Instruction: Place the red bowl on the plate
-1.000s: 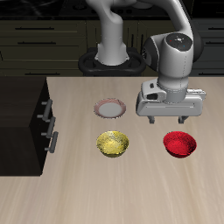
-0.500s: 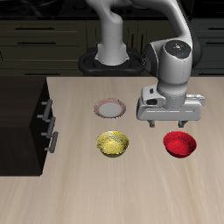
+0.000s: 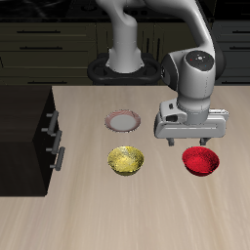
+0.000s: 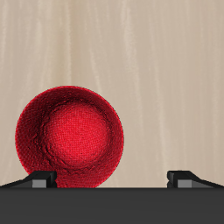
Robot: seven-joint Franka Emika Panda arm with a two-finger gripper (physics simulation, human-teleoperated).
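You have three round dishes on the table (image 3: 146, 220): one red bowl (image 3: 201, 161), one yellow bowl (image 3: 126, 160) and one plate (image 3: 123, 120). The red bowl sits upright on the wood, level with the yellow bowl and well apart from it; the plate lies farther back, behind the yellow bowl, with nothing on it. Your gripper (image 3: 193, 145) hangs just above the red bowl's back rim, and one finger points down at that rim. In the wrist view the two fingertips (image 4: 41, 178) stand wide apart with part of the red bowl and bare table between them; they hold nothing. There the red bowl (image 4: 70, 137) lies off to one side, near one fingertip rather than centred between the two. One dark cabinet (image 3: 29, 132) with three handles stands at the table's edge, beyond the yellow bowl and far from the gripper.
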